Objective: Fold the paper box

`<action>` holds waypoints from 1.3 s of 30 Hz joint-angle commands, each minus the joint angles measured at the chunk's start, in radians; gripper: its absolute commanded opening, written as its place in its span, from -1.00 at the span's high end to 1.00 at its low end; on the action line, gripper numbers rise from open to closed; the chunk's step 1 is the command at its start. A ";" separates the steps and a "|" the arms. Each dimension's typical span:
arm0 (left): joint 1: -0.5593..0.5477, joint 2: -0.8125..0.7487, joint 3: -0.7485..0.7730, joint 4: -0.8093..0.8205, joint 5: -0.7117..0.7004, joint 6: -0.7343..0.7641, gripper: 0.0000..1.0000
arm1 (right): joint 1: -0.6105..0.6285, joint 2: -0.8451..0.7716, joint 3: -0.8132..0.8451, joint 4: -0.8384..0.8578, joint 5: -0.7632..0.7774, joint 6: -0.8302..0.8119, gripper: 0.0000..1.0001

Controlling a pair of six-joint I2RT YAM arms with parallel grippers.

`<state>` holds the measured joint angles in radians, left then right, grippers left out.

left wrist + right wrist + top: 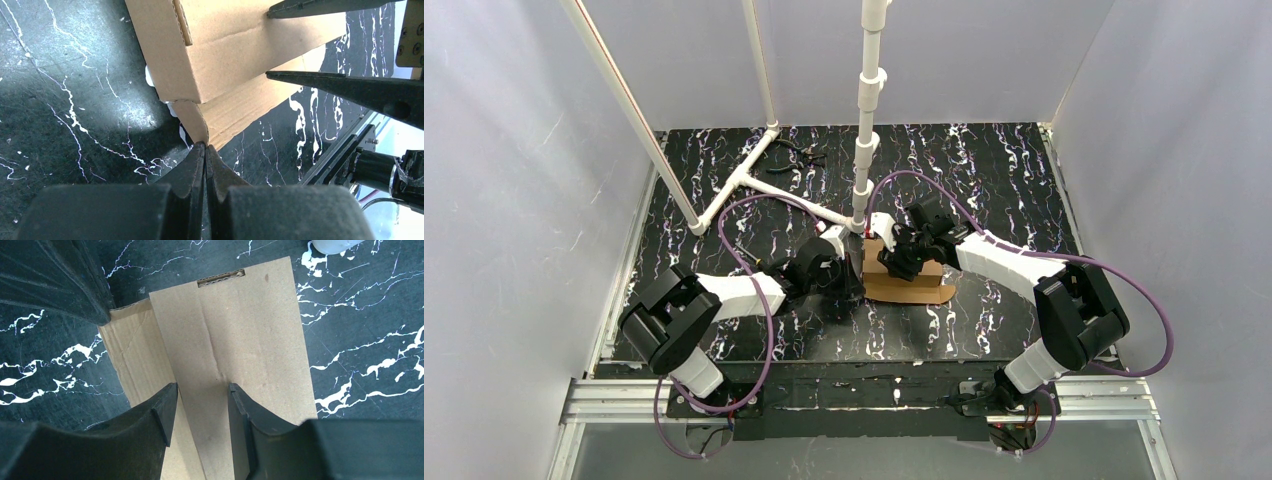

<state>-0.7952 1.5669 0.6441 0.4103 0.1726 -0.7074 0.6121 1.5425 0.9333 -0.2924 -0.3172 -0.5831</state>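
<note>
The paper box [916, 281] is brown cardboard, partly folded, lying mid-table on the black marbled top. Its smooth upper panel [235, 335] lies over a lower flap [132, 357]. My left gripper [855, 284] is shut, and its tips [205, 146] touch a small rounded tab [192, 117] at the box's near corner [200, 60]. Nothing shows between its fingers. My right gripper [902, 262] is open above the upper panel, and the panel's left edge runs between its fingers [167, 405]. In the left wrist view the right fingers [350, 87] reach in from the right.
A white pipe frame [759, 185] and an upright white pipe [867, 120] stand just behind the box; the pipe's foot [332, 245] shows past the panel. A dark hand tool [804, 153] lies at the back. White walls enclose the table; a metal rail [864, 395] runs along the near edge.
</note>
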 commanded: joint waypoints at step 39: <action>-0.001 -0.167 -0.182 0.117 -0.121 -0.139 0.10 | 0.020 0.096 -0.047 -0.154 0.016 0.011 0.01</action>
<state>-0.7677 1.3518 0.4511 0.4728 0.1192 -0.8204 0.6178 1.5528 0.9409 -0.2886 -0.3134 -0.5842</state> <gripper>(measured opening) 0.443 0.497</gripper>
